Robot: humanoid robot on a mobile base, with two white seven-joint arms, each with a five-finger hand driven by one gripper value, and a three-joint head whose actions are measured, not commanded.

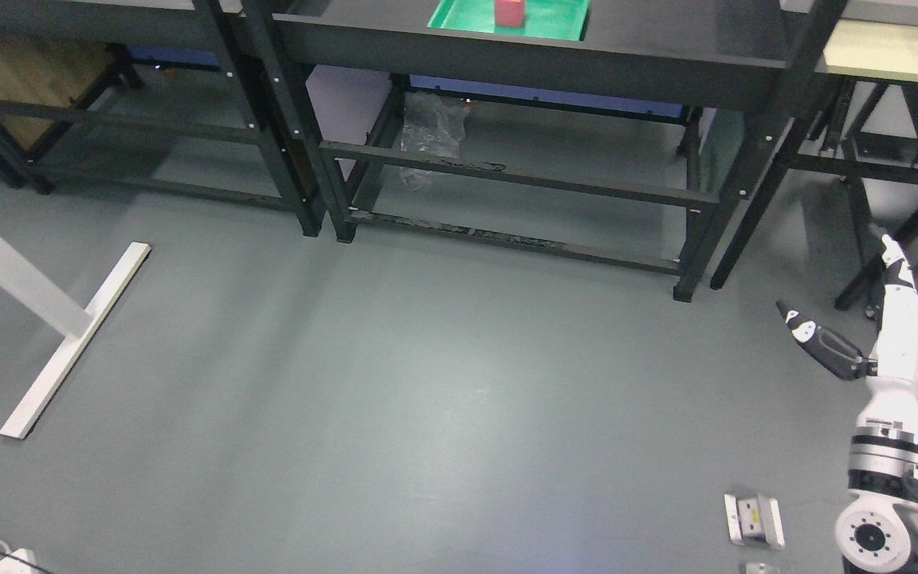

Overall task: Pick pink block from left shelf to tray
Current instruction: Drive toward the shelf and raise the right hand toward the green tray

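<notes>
A pink block (pixel 509 12) stands in a green tray (pixel 459 16) on the black shelf table (pixel 523 56) at the top middle. My right hand (pixel 849 315) hangs low at the lower right, far from the tray, fingers straight and thumb spread, holding nothing. The left arm does not show.
Black shelf frames (pixel 268 119) stand across the back with low crossbars (pixel 507 175). A white table leg and foot (pixel 68 335) lie at the left. A crumpled clear plastic bag (pixel 431 135) sits under the middle shelf. A small metal plate (pixel 754 520) lies on the grey floor near my arm.
</notes>
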